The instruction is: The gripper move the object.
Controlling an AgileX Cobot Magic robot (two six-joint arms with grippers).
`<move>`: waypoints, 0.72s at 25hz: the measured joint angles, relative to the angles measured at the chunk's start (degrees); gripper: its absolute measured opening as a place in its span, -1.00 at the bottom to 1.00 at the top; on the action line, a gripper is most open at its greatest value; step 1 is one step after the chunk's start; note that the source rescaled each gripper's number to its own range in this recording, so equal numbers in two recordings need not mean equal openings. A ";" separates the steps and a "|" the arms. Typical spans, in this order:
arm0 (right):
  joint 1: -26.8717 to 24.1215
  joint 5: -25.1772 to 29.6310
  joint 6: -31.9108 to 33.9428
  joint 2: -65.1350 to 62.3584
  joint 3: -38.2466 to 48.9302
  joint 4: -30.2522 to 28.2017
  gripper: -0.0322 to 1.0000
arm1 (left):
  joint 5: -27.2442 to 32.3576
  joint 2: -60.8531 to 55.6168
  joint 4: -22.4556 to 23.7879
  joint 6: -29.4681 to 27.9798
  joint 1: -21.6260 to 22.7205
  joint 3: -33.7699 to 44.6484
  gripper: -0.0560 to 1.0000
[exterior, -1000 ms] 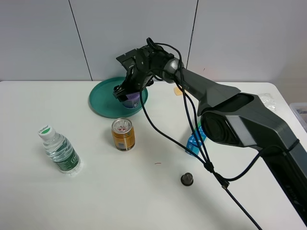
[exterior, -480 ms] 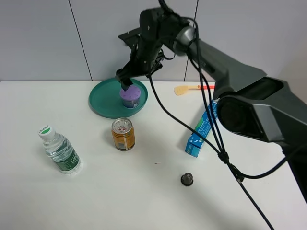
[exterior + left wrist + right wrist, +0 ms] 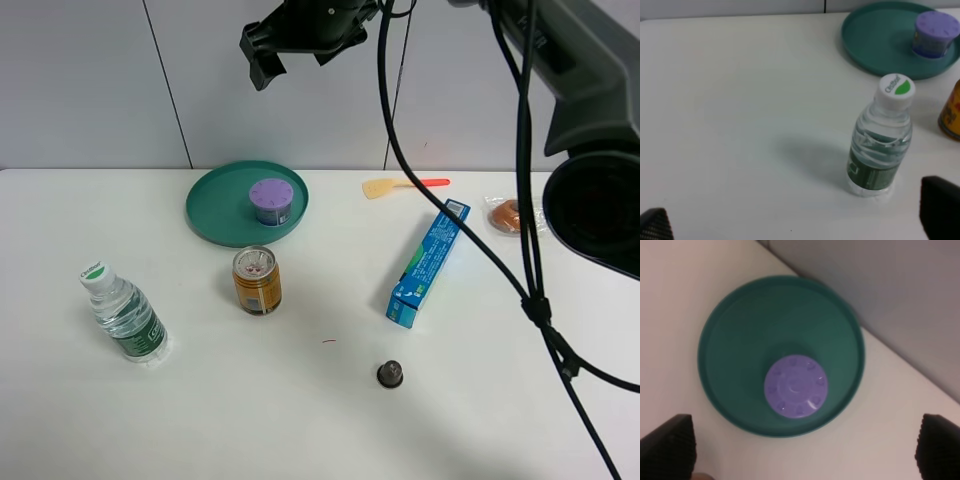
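The lavender jar (image 3: 271, 201) with a dimpled lid stands upright on the teal plate (image 3: 215, 205) at the back of the table. My right gripper (image 3: 263, 58) is high above the plate, open and empty, well clear of the jar. The right wrist view looks straight down on the jar (image 3: 795, 386) in the plate (image 3: 735, 340), with the open right gripper (image 3: 802, 450) framing it by its two black fingertips (image 3: 667, 446). My left gripper (image 3: 797, 220) is open and empty, high over the table near the water bottle (image 3: 881, 140). The jar (image 3: 935, 34) also shows there.
A water bottle (image 3: 125, 315) stands at the left and a gold drink can (image 3: 257, 280) just in front of the plate. A blue box (image 3: 427, 262), a dark capsule (image 3: 389, 374), a spatula (image 3: 405, 185) and a wrapped snack (image 3: 507, 214) lie to the right.
My right gripper has let go of the jar and risen high above the plate. The jar stays standing on the plate.
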 joint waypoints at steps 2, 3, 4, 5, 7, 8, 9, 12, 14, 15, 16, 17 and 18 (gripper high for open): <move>0.12 -0.05 0.06 -2.86 3.12 -0.65 0.10 | 0.00 0.00 0.00 0.00 0.00 0.00 1.00; 0.12 -0.05 0.06 -4.51 5.81 -1.17 0.10 | 0.00 0.00 0.00 0.00 0.00 0.00 1.00; 0.19 -0.05 0.06 -6.03 9.04 -1.51 0.10 | 0.00 0.00 0.00 0.00 0.00 0.00 1.00; 0.20 -0.05 0.06 -7.92 12.66 -1.67 0.10 | 0.00 0.00 0.00 0.00 0.00 0.00 1.00; 0.20 0.26 0.06 -11.75 19.82 -2.09 0.10 | 0.00 0.00 0.00 0.00 0.00 0.00 1.00; 0.20 0.25 0.13 -13.42 23.80 -2.41 0.10 | 0.00 0.00 0.00 0.00 0.00 0.00 1.00; 0.06 0.25 0.19 -15.52 27.70 -2.44 0.10 | 0.00 0.00 0.00 0.00 0.00 0.00 1.00; -1.00 0.34 1.12 -22.08 37.86 -2.44 0.10 | 0.00 0.00 0.00 0.00 0.00 0.00 1.00; -2.55 0.40 2.19 -26.87 43.39 -2.86 0.10 | 0.00 0.00 0.00 0.00 0.00 0.00 1.00; -3.36 0.40 2.72 -28.86 46.07 -3.16 0.10 | 0.00 0.00 0.00 0.00 0.00 0.00 1.00; -4.47 0.45 3.24 -31.16 48.53 -3.79 0.10 | 0.00 0.00 0.00 0.00 0.00 0.00 1.00; -5.69 0.45 3.60 -33.35 50.36 -4.73 0.10 | 0.00 0.00 0.00 0.00 0.00 0.00 1.00; -7.15 0.45 3.88 -35.13 52.35 -5.79 0.10 | 0.00 0.00 0.00 0.00 0.00 0.00 1.00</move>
